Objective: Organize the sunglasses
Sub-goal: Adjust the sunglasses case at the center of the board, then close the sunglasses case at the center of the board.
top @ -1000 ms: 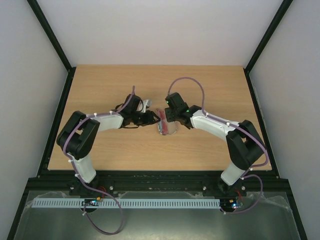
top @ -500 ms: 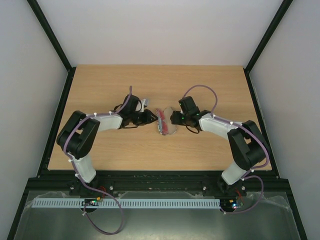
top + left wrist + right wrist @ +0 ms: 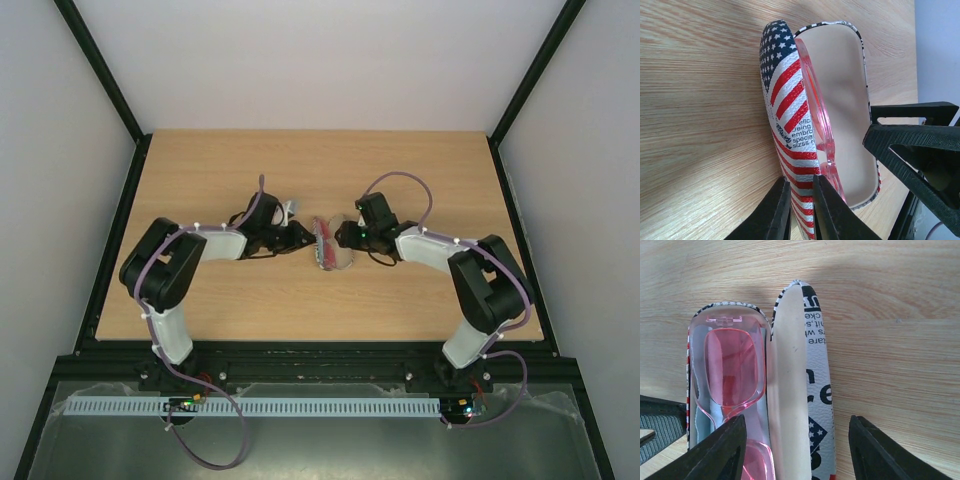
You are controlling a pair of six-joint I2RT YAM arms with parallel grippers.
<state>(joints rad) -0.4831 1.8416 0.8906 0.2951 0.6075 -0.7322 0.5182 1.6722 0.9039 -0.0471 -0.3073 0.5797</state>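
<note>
The flag-patterned case [image 3: 332, 254] lies open at the table's middle. The sunglasses [image 3: 321, 238], with a thin red-pink frame, lie inside one half of it. In the left wrist view my left gripper [image 3: 801, 210] is shut on the case's striped wall [image 3: 785, 100], with the sunglasses [image 3: 815, 100] just inside that wall. In the right wrist view my right gripper [image 3: 797, 450] is partly open and straddles the raised lid [image 3: 815, 385]; the sunglasses [image 3: 735, 365] rest in the half to its left. From above, my left gripper [image 3: 303, 238] and right gripper [image 3: 346, 238] flank the case.
The wooden table [image 3: 420, 170] is bounded by black rails on the left and right and white walls beyond. The right gripper's black finger [image 3: 920, 150] shows close beside the case in the left wrist view.
My right gripper has moved lower at the case's right side. My left gripper has stayed on the case's left wall.
</note>
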